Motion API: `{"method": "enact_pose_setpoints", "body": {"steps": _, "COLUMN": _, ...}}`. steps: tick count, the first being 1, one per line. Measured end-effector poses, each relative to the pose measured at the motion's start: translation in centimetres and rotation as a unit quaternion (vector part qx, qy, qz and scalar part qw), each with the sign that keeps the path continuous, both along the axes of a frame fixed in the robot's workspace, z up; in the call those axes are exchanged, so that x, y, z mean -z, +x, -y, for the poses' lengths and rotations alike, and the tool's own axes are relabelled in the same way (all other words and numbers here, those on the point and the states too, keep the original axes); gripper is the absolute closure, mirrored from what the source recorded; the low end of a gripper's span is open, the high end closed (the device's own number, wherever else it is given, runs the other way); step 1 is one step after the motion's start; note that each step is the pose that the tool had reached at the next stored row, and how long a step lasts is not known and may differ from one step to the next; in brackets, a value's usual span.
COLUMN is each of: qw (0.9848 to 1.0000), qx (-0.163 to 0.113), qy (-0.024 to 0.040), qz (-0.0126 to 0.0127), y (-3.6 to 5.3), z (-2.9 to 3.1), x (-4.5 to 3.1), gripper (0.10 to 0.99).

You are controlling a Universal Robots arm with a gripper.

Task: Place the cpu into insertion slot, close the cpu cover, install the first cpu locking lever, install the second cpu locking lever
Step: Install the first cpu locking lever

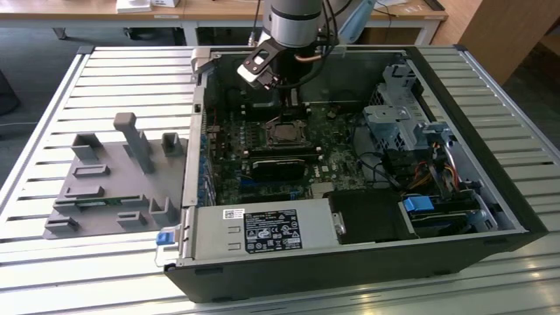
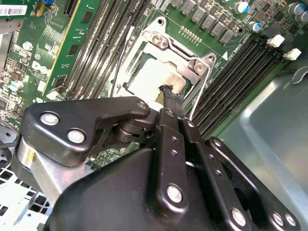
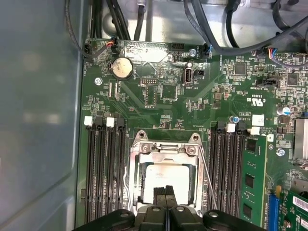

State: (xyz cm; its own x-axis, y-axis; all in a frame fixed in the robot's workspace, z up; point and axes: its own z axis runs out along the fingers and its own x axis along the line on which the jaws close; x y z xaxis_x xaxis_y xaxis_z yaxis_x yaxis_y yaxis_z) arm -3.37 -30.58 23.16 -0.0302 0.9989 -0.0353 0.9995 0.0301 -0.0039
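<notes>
I have the arm reaching down into the open black tower computer case, which lies on its side on the slatted metal table. It comes in near the case's far wall in the exterior view. The black two-finger gripper hangs just above the socket area of the green motherboard.

In both wrist views the gripper's fingertips are pressed together with nothing pinched between them. They sit directly over the small flat square cpu with the silvery-grey metal top. I cannot tell whether the tips touch the chip or hover just clear of it.

The cpu lies flat in its socket, between the two banks of long black memory slots near the middle of the board. The thin silvery metal cpu cover with the square window appears to lie down around the chip, whose top shows through the window.

A thin wire lever runs along one side of the socket, slanting slightly away from the frame. I cannot tell whether it is latched.

A round silver coin battery sits on the board near its cable-side edge, well apart from the socket.

On the table beside the case, towards the exterior view's left, rests a grey moulded fixture plate with upright holders.
</notes>
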Motion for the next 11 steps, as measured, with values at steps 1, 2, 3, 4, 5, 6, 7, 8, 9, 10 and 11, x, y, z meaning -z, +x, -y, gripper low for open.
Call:
{"method": "enact_pose_setpoints", "body": {"steps": 1, "qw": 1.0, "qx": 0.0, "qy": 0.0, "qz": 0.0, "y": 0.0, "z": 0.0, "x": -0.05, "gripper": 0.98}}
{"method": "enact_pose_setpoints", "body": {"steps": 2, "qw": 1.0, "qx": 0.0, "qy": 0.0, "qz": 0.0, "y": 0.0, "z": 0.0, "x": -0.1, "gripper": 0.98}}
{"method": "enact_pose_setpoints", "body": {"steps": 3, "qw": 1.0, "qx": 0.0, "qy": 0.0, "qz": 0.0, "y": 0.0, "z": 0.0, "x": -0.16, "gripper": 0.98}}
{"method": "enact_pose_setpoints", "body": {"steps": 4, "qw": 1.0, "qx": 0.0, "qy": 0.0, "qz": 0.0, "y": 0.0, "z": 0.0, "x": -0.23, "gripper": 0.98}}
{"method": "enact_pose_setpoints", "body": {"steps": 5, "qw": 1.0, "qx": 0.0, "qy": 0.0, "qz": 0.0, "y": 0.0, "z": 0.0, "x": -0.29, "gripper": 0.98}}
{"method": "enact_pose_setpoints", "body": {"steps": 6, "qw": 1.0, "qx": 0.0, "qy": 0.0, "qz": 0.0, "y": 0.0, "z": 0.0, "x": -0.34, "gripper": 0.98}}
{"method": "enact_pose_setpoints", "body": {"steps": 7, "qw": 1.0, "qx": -0.001, "qy": 0.0, "qz": 0.0, "y": 0.0, "z": 0.0, "x": -0.34, "gripper": 0.98}}
{"method": "enact_pose_setpoints", "body": {"steps": 8, "qw": 1.0, "qx": -0.006, "qy": 0.0001, "qz": 0.0001, "y": -0.01, "z": 0.0, "x": -0.33, "gripper": 0.98}}
{"method": "enact_pose_setpoints", "body": {"steps": 9, "qw": 0.9999, "qx": -0.015, "qy": 0.0001, "qz": 0.0, "y": -0.01, "z": 0.0, "x": -0.33, "gripper": 0.98}}
{"method": "enact_pose_setpoints", "body": {"steps": 10, "qw": 0.9997, "qx": -0.024, "qy": 0.0, "qz": 0.0, "y": -0.01, "z": 0.0, "x": -0.33, "gripper": 0.98}}
{"method": "enact_pose_setpoints", "body": {"steps": 11, "qw": 0.9994, "qx": -0.033, "qy": 0.0, "qz": 0.0, "y": -0.01, "z": 0.0, "x": -0.33, "gripper": 0.98}}
